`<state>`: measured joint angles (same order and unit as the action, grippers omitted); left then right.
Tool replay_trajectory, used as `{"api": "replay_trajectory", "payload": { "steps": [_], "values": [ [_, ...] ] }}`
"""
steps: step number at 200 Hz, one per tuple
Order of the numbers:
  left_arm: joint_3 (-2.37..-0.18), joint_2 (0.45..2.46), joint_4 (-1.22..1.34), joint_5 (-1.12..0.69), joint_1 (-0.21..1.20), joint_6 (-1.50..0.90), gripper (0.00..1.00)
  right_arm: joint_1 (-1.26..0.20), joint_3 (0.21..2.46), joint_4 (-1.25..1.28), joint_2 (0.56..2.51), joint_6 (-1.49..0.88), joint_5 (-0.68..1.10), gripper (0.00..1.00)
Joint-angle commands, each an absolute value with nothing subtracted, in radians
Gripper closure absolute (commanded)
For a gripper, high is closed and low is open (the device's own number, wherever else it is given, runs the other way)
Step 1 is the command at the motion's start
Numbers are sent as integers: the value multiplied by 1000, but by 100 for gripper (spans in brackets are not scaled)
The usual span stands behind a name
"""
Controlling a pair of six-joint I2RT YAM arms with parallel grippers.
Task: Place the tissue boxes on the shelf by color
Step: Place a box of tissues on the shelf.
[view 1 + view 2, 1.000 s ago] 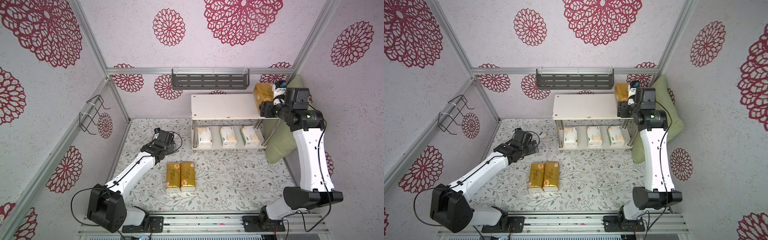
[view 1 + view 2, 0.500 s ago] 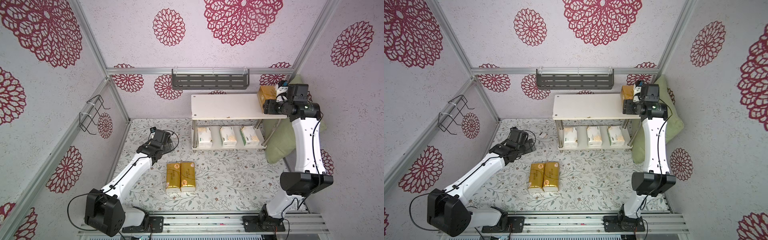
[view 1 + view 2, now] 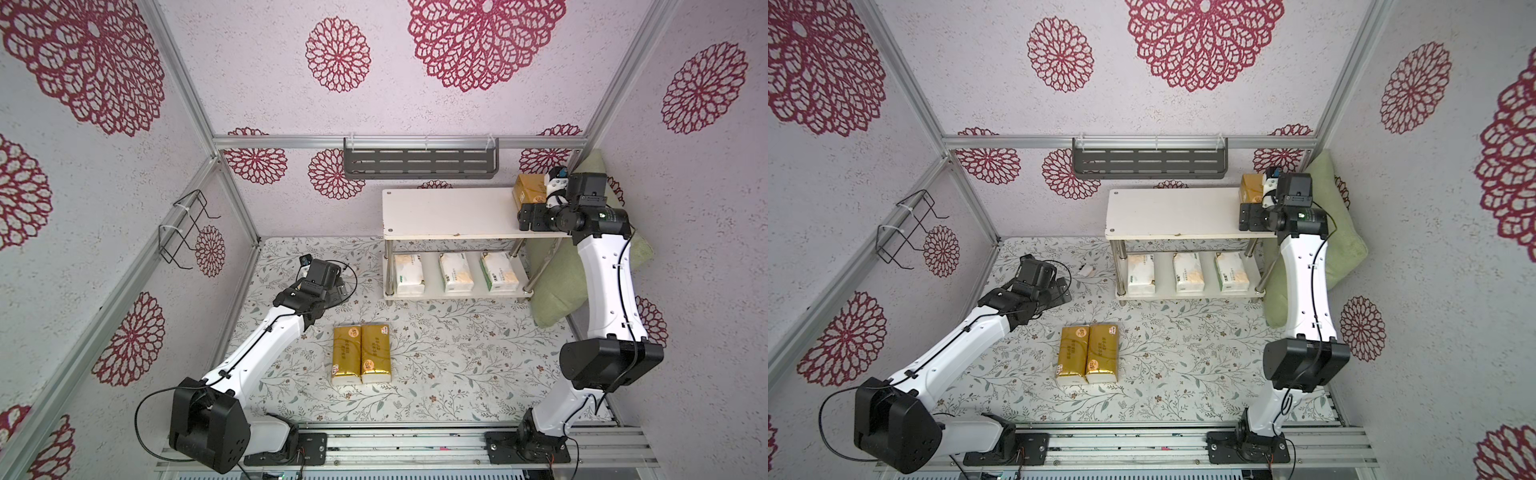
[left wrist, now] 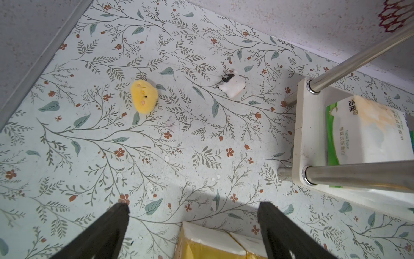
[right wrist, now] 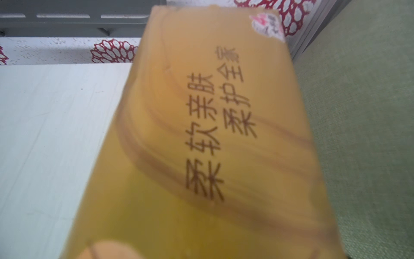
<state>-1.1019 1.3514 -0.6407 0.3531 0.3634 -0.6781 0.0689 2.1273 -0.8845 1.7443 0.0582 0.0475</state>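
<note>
The shelf (image 3: pixel 449 212) stands at the back right. Three white tissue boxes (image 3: pixel 408 272), (image 3: pixel 456 271), (image 3: pixel 498 270) lie in a row on its lower board. A gold tissue box (image 3: pixel 528 192) is at the right end of the top board and fills the right wrist view (image 5: pixel 212 134). My right gripper (image 3: pixel 545 198) is right at it, with its fingers hidden. Two gold tissue boxes (image 3: pixel 346 353), (image 3: pixel 375 351) lie side by side on the floor. My left gripper (image 4: pixel 193 208) hangs open over the floor beyond their white ends (image 4: pixel 212 242), holding nothing.
A green cushion (image 3: pixel 557 282) leans beside the shelf's right legs. A yellow soft toy (image 4: pixel 144 96) and a small white object (image 4: pixel 231 86) lie on the floor near the back wall. A grey slotted rack (image 3: pixel 419 162) and a black wire rack (image 3: pixel 183 232) hang on the walls.
My right arm has come down a little and opened its gripper wider at the gold box on the top board's right end. The left arm has barely shifted.
</note>
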Motion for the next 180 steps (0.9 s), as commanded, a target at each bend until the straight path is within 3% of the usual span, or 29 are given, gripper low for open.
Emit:
{"api": "replay_trajectory", "payload": {
  "steps": [1,115,180],
  "values": [
    [-1094,1336,-630,362,356,-685,3,72,2135,-827,1706,87,91,6],
    [-1090,1326,-637,370,356,-690,3,72,2123,-804,1727,70,94,8],
    [-1089,1324,-640,368,356,-693,3,72,2090,-778,1711,59,82,1]
  ]
}}
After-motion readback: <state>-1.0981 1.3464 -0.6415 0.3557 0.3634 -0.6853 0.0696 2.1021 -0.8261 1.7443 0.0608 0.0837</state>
